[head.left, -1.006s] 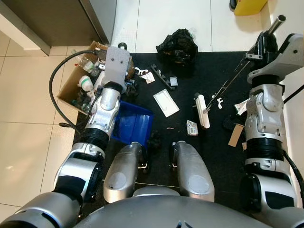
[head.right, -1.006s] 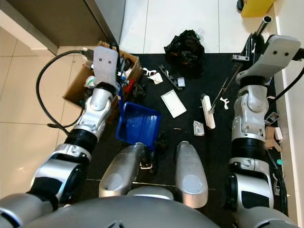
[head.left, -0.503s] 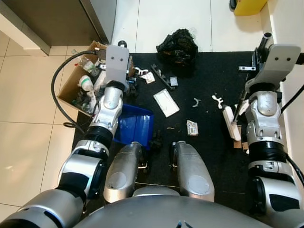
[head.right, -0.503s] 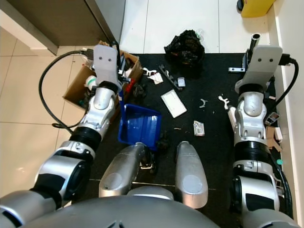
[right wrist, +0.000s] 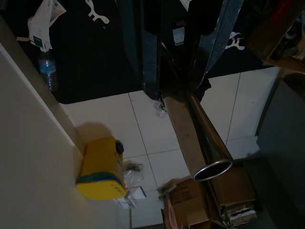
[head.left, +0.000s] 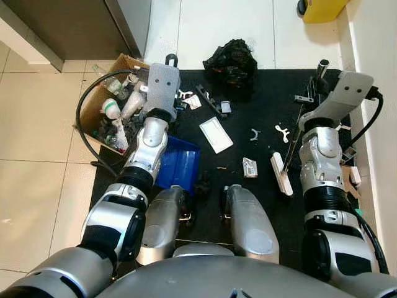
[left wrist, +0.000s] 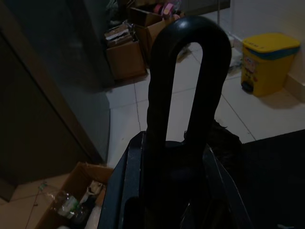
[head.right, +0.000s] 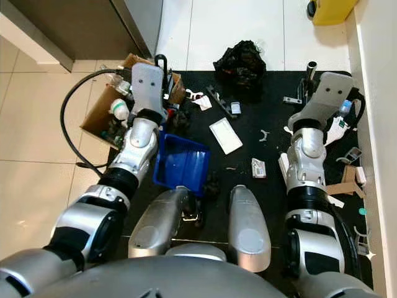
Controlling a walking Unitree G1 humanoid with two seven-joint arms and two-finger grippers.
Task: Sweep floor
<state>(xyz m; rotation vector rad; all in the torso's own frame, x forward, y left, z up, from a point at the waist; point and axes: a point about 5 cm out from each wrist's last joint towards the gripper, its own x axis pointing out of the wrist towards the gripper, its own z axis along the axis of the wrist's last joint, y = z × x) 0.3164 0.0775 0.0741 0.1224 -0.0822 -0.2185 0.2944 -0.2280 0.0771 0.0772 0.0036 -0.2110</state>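
A blue dustpan (head.left: 178,162) rests on the black mat (head.left: 267,93) just ahead of my knees. Its black loop handle (left wrist: 183,71) rises between the fingers of my left gripper (left wrist: 178,162), which is shut on it. My right gripper (right wrist: 183,57) is shut on the broom's shiny metal pole (right wrist: 200,129). The pole slants down to the white broom head (head.left: 281,174), which lies on the mat at the right. Litter on the mat: a white card (head.left: 216,134), a small packet (head.left: 250,166), white plastic bits (head.left: 283,130) and a crumpled black bag (head.left: 231,59).
A cardboard box (head.left: 110,108) full of bottles and rubbish stands at the mat's left edge, with a black hose (head.left: 84,133) curling round it. A yellow bin (head.left: 319,7) is on the tiles at the far right. A wall runs along the right. More scraps (head.right: 346,177) lie there.
The broom head swung from the middle of the mat out to the right edge, then came back a little towards me. The dustpan has stayed in place.
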